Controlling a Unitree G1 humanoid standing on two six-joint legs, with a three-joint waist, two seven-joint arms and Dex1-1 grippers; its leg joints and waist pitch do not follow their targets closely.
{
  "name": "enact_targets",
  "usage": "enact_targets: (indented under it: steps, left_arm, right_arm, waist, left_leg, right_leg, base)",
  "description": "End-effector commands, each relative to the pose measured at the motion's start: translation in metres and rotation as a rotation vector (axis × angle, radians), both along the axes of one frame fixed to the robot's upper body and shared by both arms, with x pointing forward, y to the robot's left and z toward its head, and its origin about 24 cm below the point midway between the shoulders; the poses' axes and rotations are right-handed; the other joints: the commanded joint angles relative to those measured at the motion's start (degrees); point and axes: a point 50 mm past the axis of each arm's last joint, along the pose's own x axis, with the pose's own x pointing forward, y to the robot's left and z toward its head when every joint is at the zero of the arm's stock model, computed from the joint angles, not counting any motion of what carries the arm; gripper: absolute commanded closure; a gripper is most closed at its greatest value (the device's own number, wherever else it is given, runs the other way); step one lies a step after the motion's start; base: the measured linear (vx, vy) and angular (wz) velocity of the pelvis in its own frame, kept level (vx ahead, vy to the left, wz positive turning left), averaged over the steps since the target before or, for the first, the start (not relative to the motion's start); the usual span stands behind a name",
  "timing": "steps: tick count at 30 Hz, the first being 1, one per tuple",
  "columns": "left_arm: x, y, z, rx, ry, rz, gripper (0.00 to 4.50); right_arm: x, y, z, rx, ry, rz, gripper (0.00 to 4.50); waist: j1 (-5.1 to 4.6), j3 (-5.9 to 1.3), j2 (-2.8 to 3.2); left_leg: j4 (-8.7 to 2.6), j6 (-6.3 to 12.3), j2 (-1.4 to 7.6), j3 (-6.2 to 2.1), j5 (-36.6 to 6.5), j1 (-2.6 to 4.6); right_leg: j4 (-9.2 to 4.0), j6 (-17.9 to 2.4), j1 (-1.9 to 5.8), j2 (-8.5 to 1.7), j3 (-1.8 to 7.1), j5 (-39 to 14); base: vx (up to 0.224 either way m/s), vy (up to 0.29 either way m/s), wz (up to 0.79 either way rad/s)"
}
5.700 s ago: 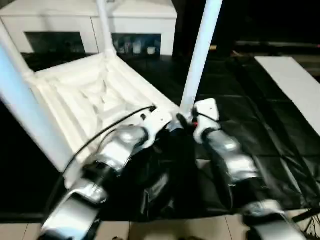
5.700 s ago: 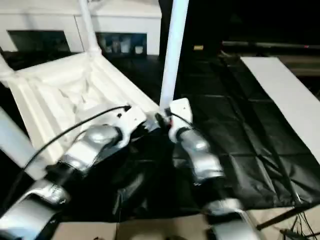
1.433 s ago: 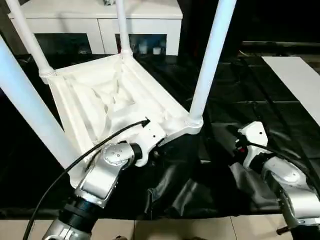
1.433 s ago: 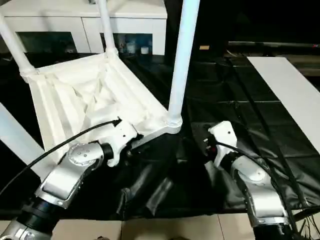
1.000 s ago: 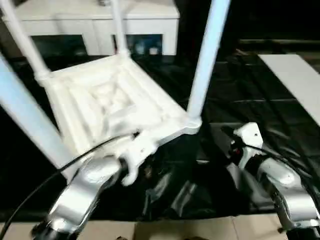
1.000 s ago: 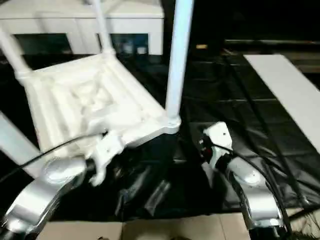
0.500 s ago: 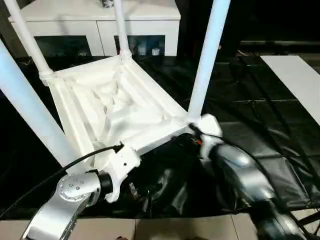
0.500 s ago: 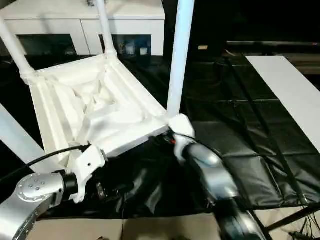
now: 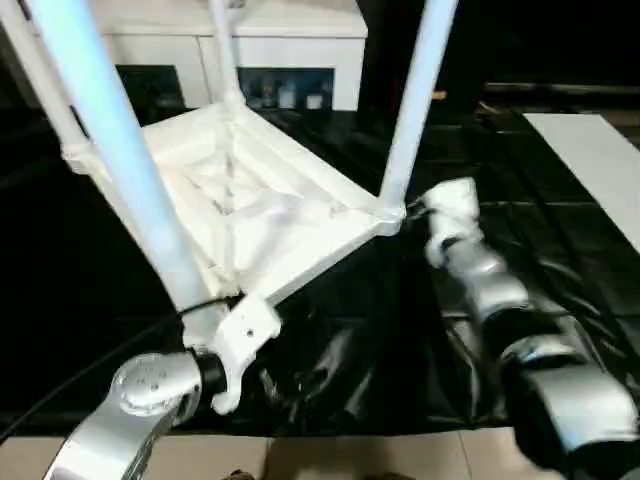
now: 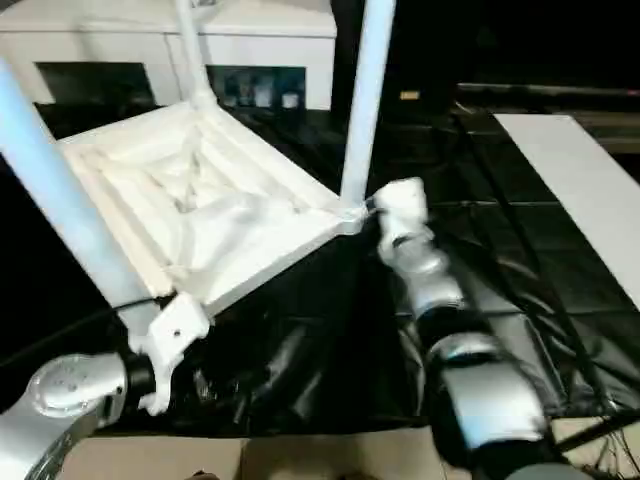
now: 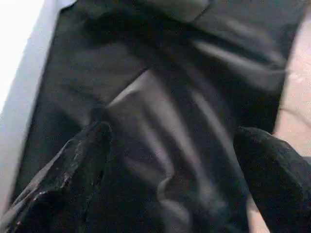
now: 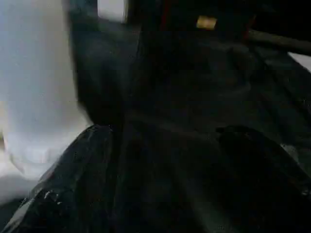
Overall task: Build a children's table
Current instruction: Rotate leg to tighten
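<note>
The children's table stands upside down on a black sheet, its ribbed tabletop [image 9: 250,210] facing up with its legs pointing upward. The near leg [image 9: 130,170] rises at the front left and the right leg [image 9: 410,110] stands in its corner socket [image 9: 392,212]. My left gripper [image 9: 238,348] sits low beside the near leg's base; the left wrist view shows this gripper [image 11: 172,133] open over bare sheet. My right gripper [image 9: 440,205] is just right of the right leg's socket, open [image 12: 165,131], with the leg [image 12: 39,97] beside one finger, outside the jaws.
A white cabinet [image 9: 285,40] with glass-fronted compartments stands behind the table. A white board [image 9: 600,170] lies at the far right. The crumpled black sheet [image 9: 370,340] covers the ground, and a pale floor strip [image 9: 330,460] runs along the front.
My right arm has shifted a little, still beside the right leg's socket. The table has turned, its near leg now further right. The left gripper stays low.
</note>
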Motion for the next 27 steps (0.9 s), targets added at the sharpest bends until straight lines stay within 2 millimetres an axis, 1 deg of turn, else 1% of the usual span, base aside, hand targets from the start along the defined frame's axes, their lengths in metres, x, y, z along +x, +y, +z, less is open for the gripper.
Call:
enact_targets:
  steps: [1, 2, 3, 4, 6, 7, 8, 9, 10, 11, 12, 13, 14, 15, 16, 18, 19, 20, 21, 22, 23, 24, 25, 26, 27]
  left_arm:
    - [-0.007, 0.007, 0.009, -0.027, -0.006, -0.016, 0.04]
    - [-0.011, 0.012, 0.009, -0.034, 0.009, -0.024, 0.04]
    - [-0.013, 0.015, 0.009, -0.034, 0.015, -0.026, 0.04]
    - [-0.014, 0.017, 0.009, -0.033, 0.017, -0.026, 0.04]
    - [-0.017, 0.022, 0.01, -0.045, 0.03, -0.027, 0.04]
    - [-0.018, 0.023, 0.01, -0.048, 0.033, -0.03, 0.04]
    - [-0.019, 0.025, 0.01, -0.053, 0.038, -0.035, 0.04]
    - [-0.024, 0.037, 0.013, -0.1, 0.067, -0.03, 0.04]
    - [-0.025, 0.041, 0.015, -0.115, 0.075, -0.028, 0.04]
    - [-0.027, 0.049, 0.015, -0.125, 0.091, -0.012, 0.04]
    - [-0.029, 0.054, 0.015, -0.127, 0.099, -0.003, 0.04]
    - [-0.03, 0.056, 0.015, -0.126, 0.103, -0.001, 0.04]
    - [-0.033, 0.064, 0.015, -0.119, 0.118, 0.007, 0.04]
    - [-0.036, 0.07, 0.015, -0.113, 0.131, 0.018, 0.04]
    - [-0.037, 0.077, 0.013, -0.098, 0.143, 0.035, 0.04]
    - [-0.039, 0.092, 0.013, -0.076, 0.157, 0.078, 0.04]
    - [-0.039, 0.102, 0.013, -0.062, 0.162, 0.113, 0.04]
    - [-0.039, 0.109, 0.013, -0.051, 0.168, 0.133, 0.04]
    - [-0.04, 0.115, 0.013, -0.039, 0.173, 0.154, 0.04]
    - [-0.041, 0.125, 0.012, -0.009, 0.182, 0.179, 0.04]
    - [-0.041, 0.13, 0.011, 0.009, 0.183, 0.196, 0.04]
    - [-0.04, 0.136, 0.01, 0.029, 0.18, 0.218, 0.04]
    - [-0.039, 0.141, 0.01, 0.047, 0.172, 0.237, 0.04]
    - [-0.034, 0.152, 0.011, 0.082, 0.13, 0.276, 0.04]
    - [-0.031, 0.156, 0.013, 0.083, 0.107, 0.294, 0.04]
  right_arm:
    - [0.001, 0.008, 0.005, 0.084, -0.033, 0.088, 0.56]
    - [0.0, 0.01, 0.005, 0.092, -0.039, 0.131, 0.56]
    - [-0.002, 0.012, 0.004, 0.086, -0.045, 0.168, 0.56]
    - [-0.003, 0.013, 0.003, 0.08, -0.048, 0.188, 0.56]
    - [-0.005, 0.015, 0.001, 0.062, -0.065, 0.218, 0.56]
    - [-0.006, 0.015, 0.001, 0.063, -0.068, 0.227, 0.56]
    - [-0.007, 0.016, 0.0, 0.065, -0.074, 0.243, 0.56]
    - [-0.013, 0.017, 0.0, 0.089, -0.104, 0.307, 0.56]
    - [-0.015, 0.017, 0.0, 0.099, -0.115, 0.33, 0.56]
    - [-0.02, 0.017, -0.001, 0.095, -0.129, 0.366, 0.56]
    - [-0.023, 0.017, -0.001, 0.092, -0.135, 0.386, 0.56]
    - [-0.025, 0.017, -0.002, 0.089, -0.137, 0.396, 0.56]
    - [-0.03, 0.015, -0.004, 0.075, -0.144, 0.437, 0.56]
    - [-0.034, 0.014, -0.005, 0.069, -0.15, 0.453, 0.56]
    - [-0.038, 0.012, -0.006, 0.067, -0.153, 0.465, 0.56]
    - [-0.045, 0.007, -0.009, 0.062, -0.152, 0.481, 0.56]
    - [-0.05, 0.005, -0.011, 0.055, -0.148, 0.49, 0.56]
    - [-0.052, 0.005, -0.012, 0.053, -0.145, 0.491, 0.56]
    - [-0.055, 0.004, -0.013, 0.053, -0.141, 0.492, 0.56]
    - [-0.058, 0.003, -0.014, 0.052, -0.134, 0.485, 0.56]
    - [-0.059, 0.003, -0.015, 0.05, -0.129, 0.479, 0.56]
    - [-0.06, 0.002, -0.016, 0.047, -0.125, 0.472, 0.56]
    - [-0.06, 0.002, -0.016, 0.044, -0.121, 0.464, 0.56]
    - [-0.061, 0.002, -0.017, 0.041, -0.114, 0.45, 0.56]
    - [-0.061, 0.003, -0.017, 0.042, -0.11, 0.447, 0.56]
  waist:
    - [0.23, -3.41, -0.25]
    - [0.06, -3.26, -0.4]
    - [0.0, -3.24, -0.35]
    - [-0.01, -3.29, -0.45]
    - [0.19, -3.27, -0.26]
    - [0.28, -3.22, -0.22]
    - [0.55, -3.17, -0.13]
    - [0.62, -3.2, 0.03]
    - [0.8, -3.18, -0.09]
    - [0.73, -3.22, -0.15]
    - [0.82, -3.26, -0.28]
    - [0.71, -3.2, -0.24]
    - [0.78, -3.16, -0.17]
    - [0.75, -3.06, -0.2]
    - [0.65, -2.93, -0.27]
    - [0.55, -2.77, -0.35]
    - [0.66, -2.76, -0.14]
    - [0.65, -2.64, -0.08]
    - [0.5, -2.62, -0.15]
    - [0.56, -2.62, -0.04]
    - [0.56, -2.61, -0.1]
    - [0.42, -2.57, 0.15]
    - [0.4, -2.58, 0.09]
    - [0.35, -2.6, 0.09]
    - [0.38, -2.68, 0.24]
  left_leg:
    - [-4.05, 2.49, 2.19, -0.43, -14.3, -0.08]
    - [-4.08, 2.55, 2.25, -0.43, -15.0, -0.04]
    - [-4.1, 2.64, 2.26, -0.47, -15.3, 0.01]
    - [-4.0, 2.78, 2.22, -0.37, -15.3, 0.06]
    - [-4.09, 2.86, 2.37, -0.43, -14.6, 0.2]
    - [-4.13, 2.77, 2.41, -0.44, -14.6, 0.27]
    - [-4.16, 2.6, 2.43, -0.41, -15.3, 0.48]
    - [-4.21, 2.37, 2.45, -0.45, -15.6, 0.47]
    - [-4.17, 2.46, 2.32, -0.35, -15.5, 0.4]
    - [-4.38, 2.42, 2.47, -0.53, -15.0, 0.23]
    - [-4.29, 2.72, 2.37, -0.44, -14.9, 0.4]
    - [-4.42, 2.73, 2.47, -0.52, -15.0, 0.28]
    - [-4.46, 2.75, 2.46, -0.51, -15.9, 0.52]
    - [-4.51, 2.66, 2.47, -0.54, -16.3, 0.4]
    - [-4.68, 2.59, 2.45, -0.59, -17.5, 0.37]
    - [-4.77, 2.23, 2.4, -0.64, -19.2, 0.56]
    - [-4.81, 2.02, 2.46, -0.68, -19.8, 0.74]
    - [-4.84, 1.67, 2.31, -0.67, -20.3, 0.68]
    - [-5.0, 1.43, 2.42, -0.83, -21.2, 0.68]
    - [-5.02, 1.3, 2.4, -0.88, -21.7, 0.79]
    - [-5.02, 1.25, 2.39, -0.93, -22.2, 0.91]
    - [-5.17, 0.93, 2.43, -1.06, -22.9, 0.92]
    - [-5.13, 0.93, 2.39, -1.06, -23.1, 0.95]
    - [-5.16, 0.81, 2.4, -1.13, -23.0, 0.94]
    - [-5.15, 0.7, 2.4, -1.08, -23.1, 1.21]
  right_leg:
    - [-3.49, -11.1, 2.54, -3.06, 1.95, -14.4]
    - [-3.63, -11.1, 2.33, -2.95, 1.96, -15.5]
    - [-3.63, -11.3, 2.23, -2.84, 1.93, -16.3]
    - [-3.68, -11.4, 2.13, -2.8, 1.97, -16.3]
    - [-3.53, -12.0, 1.99, -2.72, 2.03, -15.4]
    - [-3.53, -12.0, 1.96, -2.65, 2.0, -15.3]
    - [-3.59, -12.0, 1.84, -2.6, 2.03, -15.6]
    - [-3.42, -12.2, 1.88, -2.53, 2.08, -15.2]
    - [-3.5, -12.0, 2.0, -2.59, 2.13, -14.8]
    - [-3.34, -11.9, 2.07, -2.5, 2.13, -14.0]
    - [-3.36, -11.7, 2.07, -2.33, 2.14, -13.2]
    - [-3.33, -11.7, 2.08, -2.31, 2.14, -13.2]
    - [-3.52, -11.8, 1.93, -2.31, 2.12, -14.3]
    - [-3.6, -11.6, 1.97, -2.39, 2.16, -15.0]
    - [-3.8, -11.0, 1.92, -2.37, 2.19, -16.9]
    - [-4.23, -9.5, 1.69, -2.37, 2.3, -20.4]
    - [-4.33, -9.3, 1.55, -2.41, 2.34, -21.2]
    - [-4.57, -8.7, 1.5, -2.3, 2.38, -22.0]
    - [-4.52, -8.7, 1.45, -2.38, 2.37, -22.7]
    - [-4.64, -8.5, 1.41, -2.4, 2.38, -23.4]
    - [-4.78, -8.1, 1.25, -2.42, 2.45, -24.1]
    - [-4.83, -8.1, 1.19, -2.37, 2.4, -24.6]
    - [-4.89, -8.0, 1.15, -2.39, 2.43, -24.7]
    - [-4.88, -7.9, 1.15, -2.49, 2.48, -24.6]
    - [-4.87, -8.0, 1.01, -2.41, 2.5, -24.0]
  base:
    - [0.0, 0.0, 0.0]
    - [0.0, 0.0, 0.0]
    - [0.0, 0.0, 0.0]
    - [0.0, 0.0, 0.0]
    - [0.0, 0.0, 0.0]
    - [0.0, 0.0, 0.0]
    - [0.0, 0.0, 0.0]
    - [0.0, 0.0, 0.0]
    - [0.0, 0.0, 0.0]
    - [0.0, 0.0, 0.0]
    - [0.0, 0.0, 0.0]
    - [0.0, 0.0, 0.0]
    - [0.0, 0.0, 0.0]
    - [0.0, 0.0, 0.0]
    - [0.0, 0.0, 0.0]
    - [0.0, 0.0, 0.0]
    - [0.0, 0.0, 0.0]
    - [0.0, 0.0, 0.0]
    - [0.0, 0.0, 0.0]
    - [0.0, 0.0, 0.0]
    - [0.0, 0.0, 0.0]
    - [0.0, 0.0, 0.0]
    - [0.0, 0.0, 0.0]
    - [0.0, 0.0, 0.0]
    - [0.0, 0.0, 0.0]
